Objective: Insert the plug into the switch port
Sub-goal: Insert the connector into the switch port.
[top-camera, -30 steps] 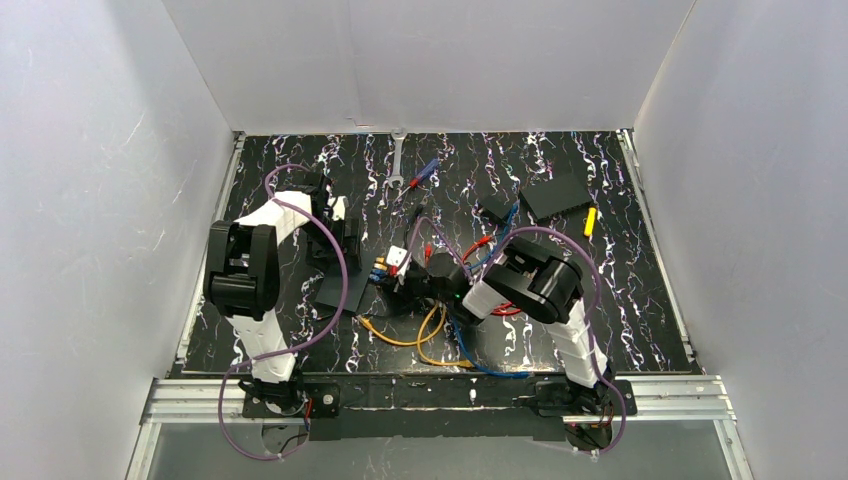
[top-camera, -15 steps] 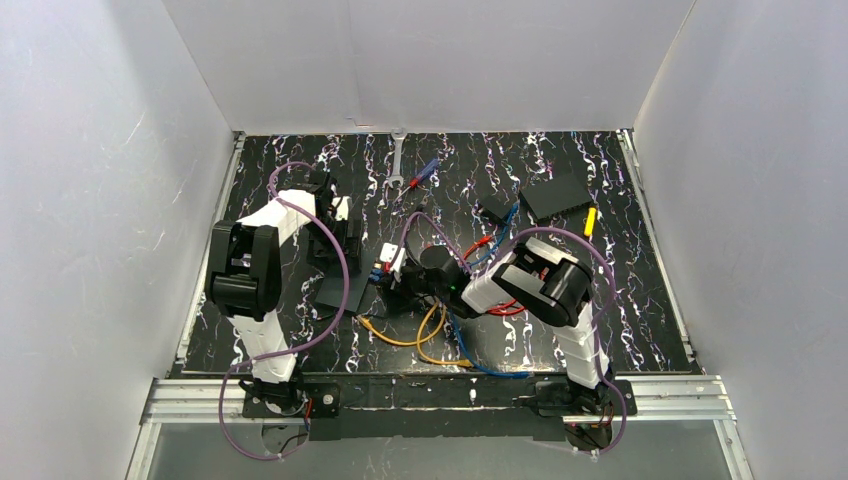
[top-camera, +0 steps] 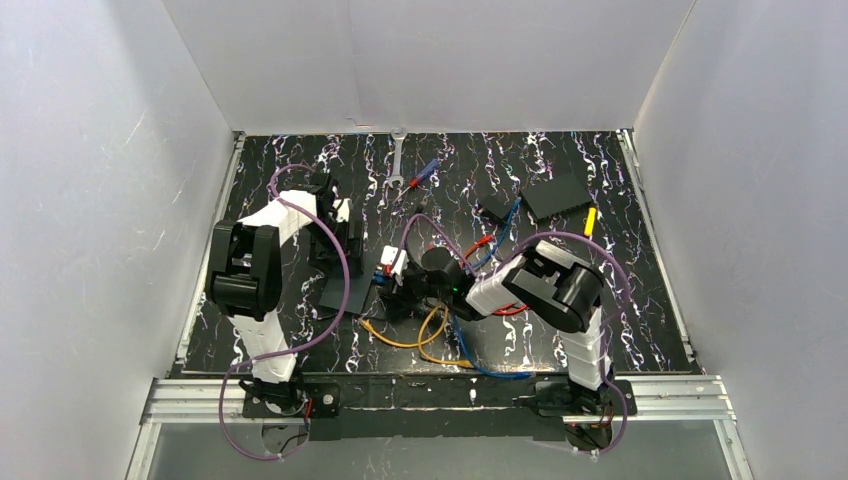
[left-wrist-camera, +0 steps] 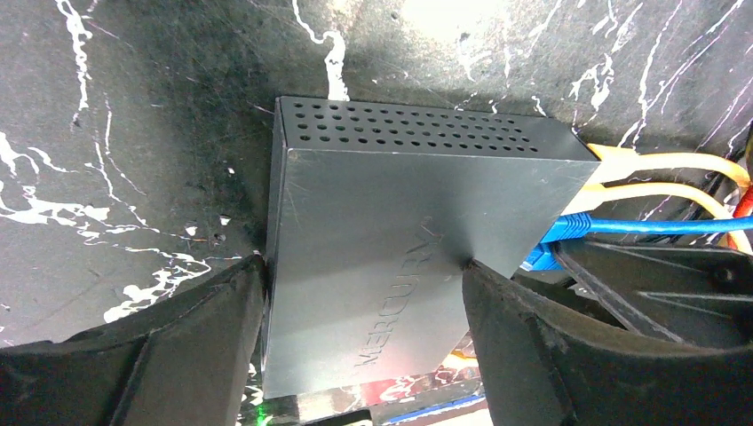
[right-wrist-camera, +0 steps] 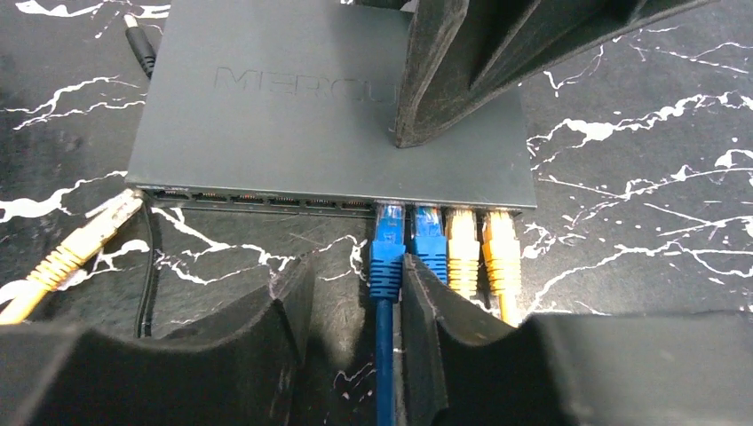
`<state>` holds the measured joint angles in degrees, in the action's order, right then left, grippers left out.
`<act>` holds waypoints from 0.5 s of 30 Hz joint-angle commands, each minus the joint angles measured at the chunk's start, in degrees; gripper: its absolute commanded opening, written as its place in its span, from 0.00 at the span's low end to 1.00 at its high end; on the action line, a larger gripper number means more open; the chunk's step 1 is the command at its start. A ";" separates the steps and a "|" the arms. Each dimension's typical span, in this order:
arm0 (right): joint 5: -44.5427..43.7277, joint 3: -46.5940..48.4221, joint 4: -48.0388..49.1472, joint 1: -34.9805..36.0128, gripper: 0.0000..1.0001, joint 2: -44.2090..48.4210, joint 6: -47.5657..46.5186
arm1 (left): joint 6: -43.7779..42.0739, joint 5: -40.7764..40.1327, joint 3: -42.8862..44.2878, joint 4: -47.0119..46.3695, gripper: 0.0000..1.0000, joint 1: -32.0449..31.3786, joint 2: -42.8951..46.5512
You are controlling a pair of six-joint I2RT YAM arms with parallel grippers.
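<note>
Right tool (right-wrist-camera: 353, 306) stands parted around the seated blue plug (right-wrist-camera: 387, 253); left tool (left-wrist-camera: 364, 333) has one finger on top of the switch (left-wrist-camera: 391, 231).

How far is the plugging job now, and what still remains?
Done: four plugs sit in the switch, two blue and two yellow. In hand: the left gripper has one finger on top of the switch; the right gripper stands open beside the leftmost blue plug. Left: one loose yellow plug lies outside; several ports look empty.

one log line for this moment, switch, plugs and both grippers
switch: flat on table | blue plug: seated in port | left gripper: one finger on top of switch | right gripper: open beside blue plug | loose yellow plug: unplugged
</note>
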<state>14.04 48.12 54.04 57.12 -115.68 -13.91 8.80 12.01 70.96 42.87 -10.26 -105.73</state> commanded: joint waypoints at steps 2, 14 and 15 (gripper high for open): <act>0.89 -0.66 2.16 1.06 0.50 7.97 -2.44 | 0.90 -2.08 -2.27 0.99 0.77 -0.99 -2.55; -0.06 -1.19 -3.75 0.76 0.43 7.63 -4.88 | 0.72 -2.21 -2.24 1.05 0.76 -0.99 -2.46; -0.16 -1.31 -4.25 0.72 0.41 7.56 -4.89 | 0.64 -2.25 -2.25 1.07 0.77 -1.00 -2.44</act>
<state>14.00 46.98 51.35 57.91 -108.05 -17.10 9.19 12.25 70.83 42.89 -10.35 -105.73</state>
